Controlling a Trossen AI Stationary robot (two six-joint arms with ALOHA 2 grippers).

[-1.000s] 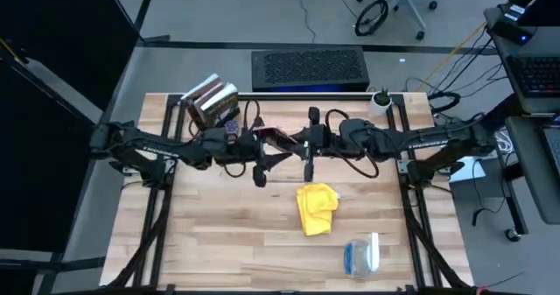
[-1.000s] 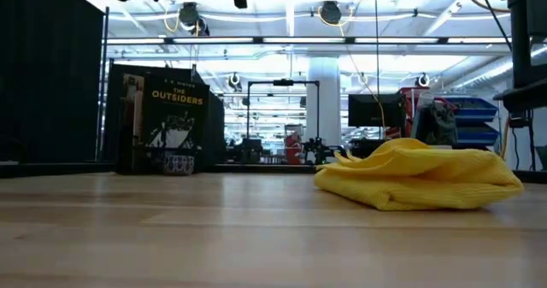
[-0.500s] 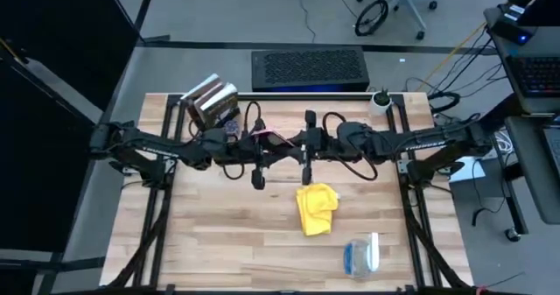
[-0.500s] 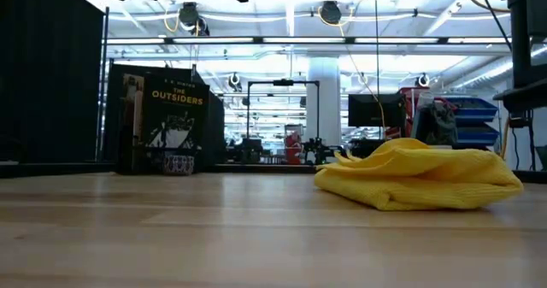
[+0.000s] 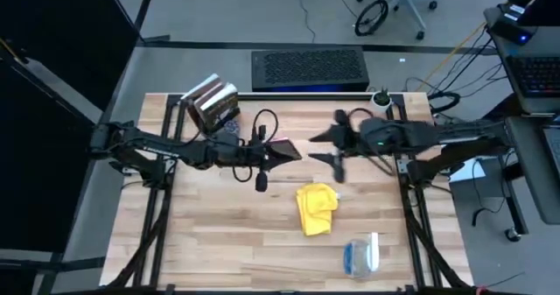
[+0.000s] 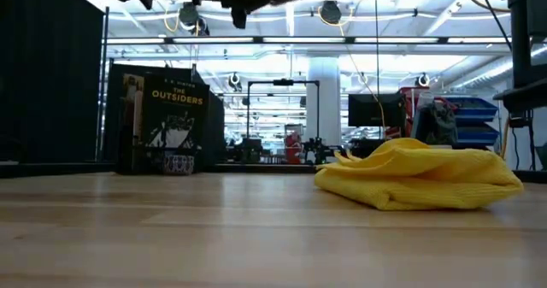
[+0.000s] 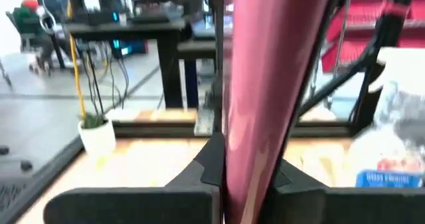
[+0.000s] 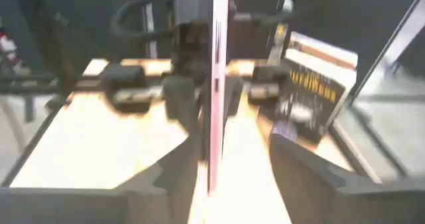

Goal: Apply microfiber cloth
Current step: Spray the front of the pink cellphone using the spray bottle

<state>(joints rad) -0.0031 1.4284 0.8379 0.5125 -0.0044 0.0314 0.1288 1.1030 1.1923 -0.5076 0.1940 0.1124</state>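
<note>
The small, soft yellow cloth [image 5: 316, 208] lay on the wooden worktop [image 5: 219, 234], at five o'clock from the left hand [image 5: 287, 151], which pinched a thin pink-edged phone [image 5: 282, 150]. The right hand [image 5: 325, 148] was nearer, with the cloth at six o'clock below it. Its fingers were spread.

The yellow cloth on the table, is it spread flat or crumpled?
Crumpled. The yellow cloth lies bunched in folds on the table, untouched by either gripper.

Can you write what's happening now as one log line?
left end effector: holding smartphone aloft | right end effector: open, empty | microfiber cloth: on table, untouched
</note>
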